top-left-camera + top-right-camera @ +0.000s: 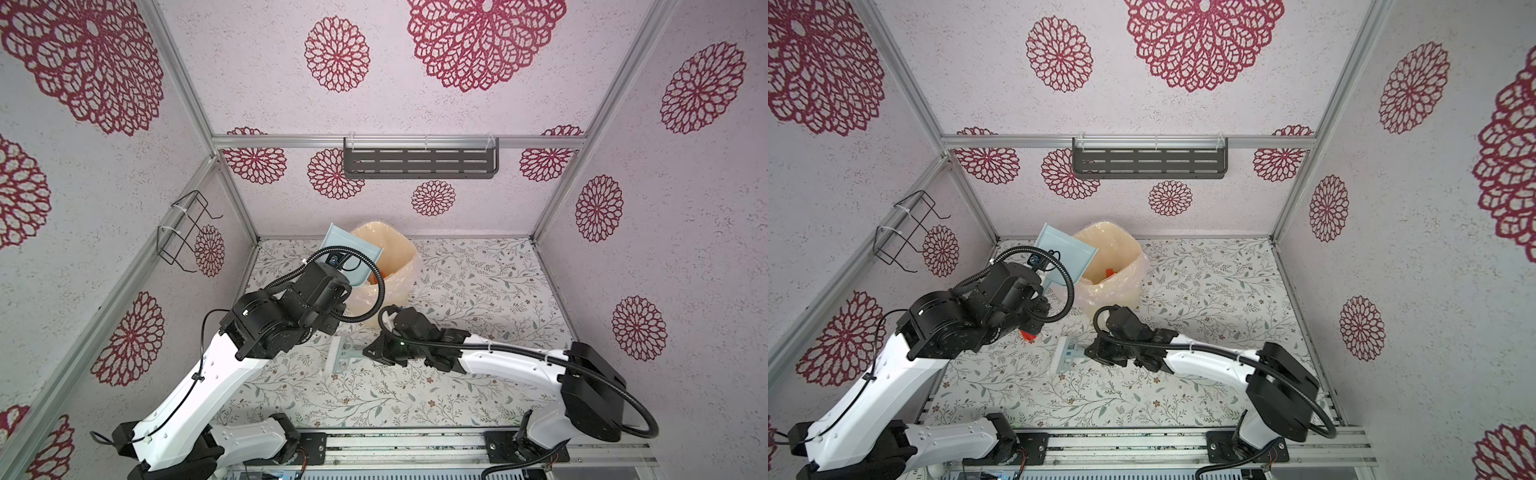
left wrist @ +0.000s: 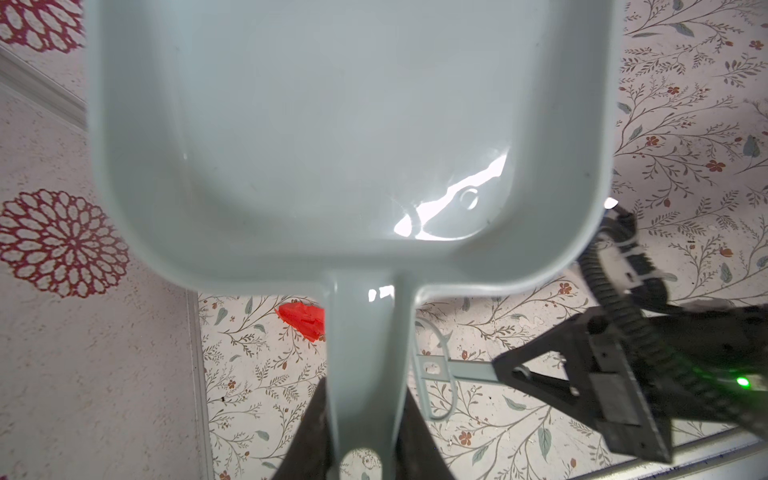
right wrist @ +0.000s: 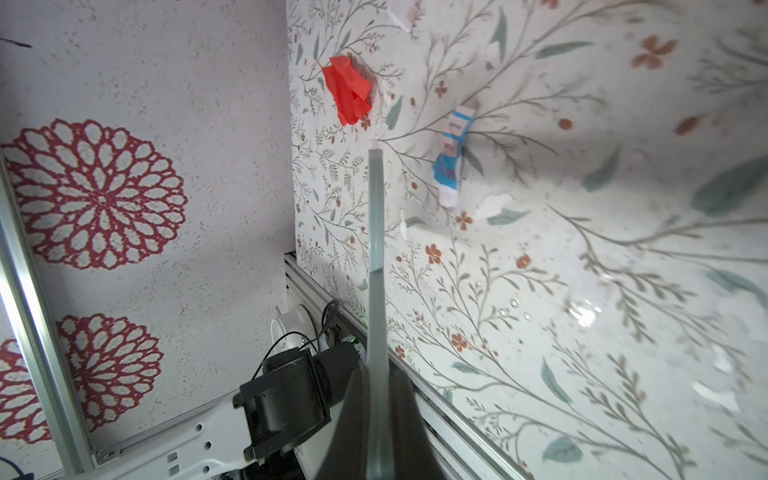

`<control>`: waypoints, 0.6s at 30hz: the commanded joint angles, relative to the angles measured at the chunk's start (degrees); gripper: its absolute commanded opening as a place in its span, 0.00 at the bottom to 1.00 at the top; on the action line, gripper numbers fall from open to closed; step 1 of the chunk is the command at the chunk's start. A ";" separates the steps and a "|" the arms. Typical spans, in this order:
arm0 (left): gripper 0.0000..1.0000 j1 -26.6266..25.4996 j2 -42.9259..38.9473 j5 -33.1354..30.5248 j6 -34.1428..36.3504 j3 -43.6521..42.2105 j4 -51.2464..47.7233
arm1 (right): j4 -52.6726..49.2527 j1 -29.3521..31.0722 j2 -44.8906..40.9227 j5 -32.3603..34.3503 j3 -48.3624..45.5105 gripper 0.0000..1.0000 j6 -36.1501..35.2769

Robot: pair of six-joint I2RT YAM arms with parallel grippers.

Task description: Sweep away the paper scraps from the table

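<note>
Evidently the left gripper [image 2: 363,419] is clamped on the dustpan [image 1: 345,243] by its handle, tipping it over the lined bin [image 1: 409,249] to empty it. The right gripper [image 3: 376,382], pinching the brush [image 1: 338,353], hangs low over the table [image 1: 478,291]. A red scrap [image 1: 1029,334] and a blue-and-white scrap [image 3: 451,162] lie unswept near the left wall.

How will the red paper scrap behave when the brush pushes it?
The red paper scrap looks thin and crumpled, so it is probably very light and may skip ahead of the brush rather than slide steadily. Its folds stand off the table, so bristles should catch it; it will likely flatten, not roll.
</note>
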 commanded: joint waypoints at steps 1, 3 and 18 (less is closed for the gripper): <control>0.00 -0.30 -0.14 0.56 -0.18 0.61 0.22 | 3.05 0.22 5.34 -2.63 4.69 0.00 -4.66; 0.00 -0.32 -0.19 0.58 -0.43 0.60 -0.14 | 3.45 0.16 8.39 -3.02 6.51 0.00 -5.41; 0.00 -0.30 2.22 2.51 1.13 0.41 1.45 | -2.42 -3.23 -0.88 -2.25 -10.43 0.00 -4.64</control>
